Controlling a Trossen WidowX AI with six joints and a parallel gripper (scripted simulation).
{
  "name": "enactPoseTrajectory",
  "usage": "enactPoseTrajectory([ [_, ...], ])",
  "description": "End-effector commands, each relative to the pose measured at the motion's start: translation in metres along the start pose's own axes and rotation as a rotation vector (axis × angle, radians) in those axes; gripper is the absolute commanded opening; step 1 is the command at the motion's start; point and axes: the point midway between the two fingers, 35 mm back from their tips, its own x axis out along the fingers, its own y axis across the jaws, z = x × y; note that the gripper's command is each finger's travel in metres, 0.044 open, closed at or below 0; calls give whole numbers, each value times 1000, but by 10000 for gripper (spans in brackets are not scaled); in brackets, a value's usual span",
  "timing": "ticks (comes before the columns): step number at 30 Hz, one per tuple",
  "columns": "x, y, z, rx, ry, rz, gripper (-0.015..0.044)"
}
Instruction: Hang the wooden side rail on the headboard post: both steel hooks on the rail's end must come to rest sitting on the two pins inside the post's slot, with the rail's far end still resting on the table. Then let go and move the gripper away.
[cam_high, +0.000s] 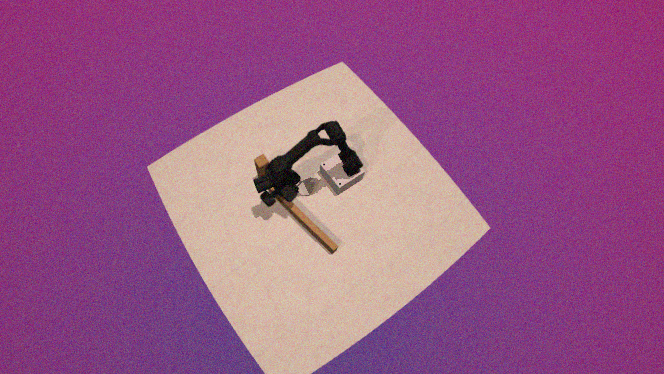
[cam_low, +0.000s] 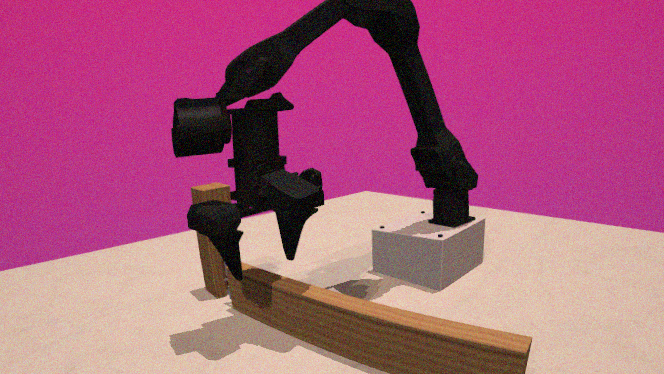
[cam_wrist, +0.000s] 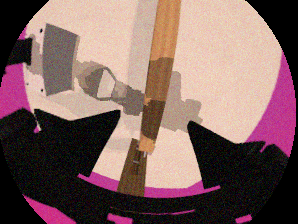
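The wooden rail (cam_high: 310, 227) (cam_low: 400, 325) (cam_wrist: 165, 45) lies along the table on its narrow edge, its hook end close to the foot of the post. The wooden post (cam_high: 261, 161) (cam_low: 210, 255) (cam_wrist: 131, 181) stands upright, with its slot facing the rail. Small grey hooks (cam_wrist: 145, 153) show at the rail's end beside the slot; whether they touch the pins cannot be told. My gripper (cam_high: 278, 196) (cam_low: 265, 269) (cam_wrist: 155, 118) is open and empty, pointing down above the rail near its hook end, one finger on each side in the wrist view.
The arm's grey base block (cam_high: 338, 189) (cam_low: 407, 255) (cam_wrist: 60, 60) stands on the table to the right of the post in the exterior view. The post rises close beside the gripper's left finger in that view. The table edge (cam_high: 200, 272) lies beyond the rail.
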Motion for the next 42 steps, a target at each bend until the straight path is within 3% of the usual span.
enactPoseTrajectory([
  [1, 9, 2, 1, -3, -8, 10, 440],
  [37, 63, 4, 2, -3, -8, 10, 440],
  [42, 63, 4, 2, -3, -8, 10, 309],
])
